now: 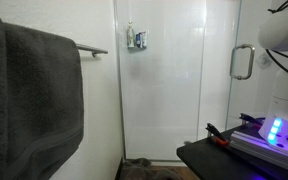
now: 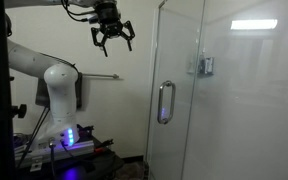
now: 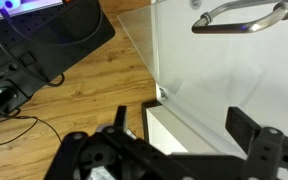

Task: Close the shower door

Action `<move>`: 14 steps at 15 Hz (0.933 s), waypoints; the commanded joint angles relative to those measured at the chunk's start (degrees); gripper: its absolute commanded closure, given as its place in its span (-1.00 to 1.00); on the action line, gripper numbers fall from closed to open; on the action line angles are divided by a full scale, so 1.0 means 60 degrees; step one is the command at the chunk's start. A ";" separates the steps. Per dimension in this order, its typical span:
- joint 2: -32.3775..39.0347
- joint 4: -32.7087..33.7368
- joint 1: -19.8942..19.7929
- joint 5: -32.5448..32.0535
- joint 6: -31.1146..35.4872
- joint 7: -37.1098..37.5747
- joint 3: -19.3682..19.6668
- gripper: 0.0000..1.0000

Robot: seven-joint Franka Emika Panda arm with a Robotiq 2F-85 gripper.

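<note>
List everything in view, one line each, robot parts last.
shower door: one, clear glass, beside the robot
door handle: one, chrome, near the door's edge
towel: one, dark grey, hanging in the foreground
towel bar: one, chrome, on the wall
wall holder: one, small, on the white shower wall
floor: brown wood
table: one, black, under the robot base
arm: one, white
gripper: one, black, open, raised high, apart from the door

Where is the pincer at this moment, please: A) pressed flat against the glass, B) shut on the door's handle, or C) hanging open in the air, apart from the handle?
C: in an exterior view the pincer hangs open and empty, well above the chrome handle of the shower door.
</note>
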State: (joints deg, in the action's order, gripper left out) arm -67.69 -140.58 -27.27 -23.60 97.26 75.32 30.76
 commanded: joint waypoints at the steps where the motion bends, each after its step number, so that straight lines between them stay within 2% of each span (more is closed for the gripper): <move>1: 0.0328 -0.0014 -0.0637 0.0452 0.0208 -0.0471 -0.0223 -1.00; 2: 0.0325 -0.0014 -0.0675 0.0452 0.0205 -0.0488 -0.0223 -1.00; 4: 0.0859 -0.0276 -0.1034 0.0570 0.1307 0.0909 -0.0375 -1.00; 7: 0.1781 -0.0354 -0.1152 0.1049 0.2900 0.2185 -0.0321 -1.00; 10: 0.2766 -0.0382 -0.1398 0.1721 0.4535 0.3335 -0.0607 -1.00; 12: 0.3222 -0.0352 -0.1455 0.2295 0.5073 0.3627 -0.0805 -1.00; 14: 0.3114 -0.0338 -0.1585 0.2588 0.4810 0.3062 -0.0952 -1.00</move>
State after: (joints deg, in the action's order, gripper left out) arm -50.24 -142.60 -33.48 -11.40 125.75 96.34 27.29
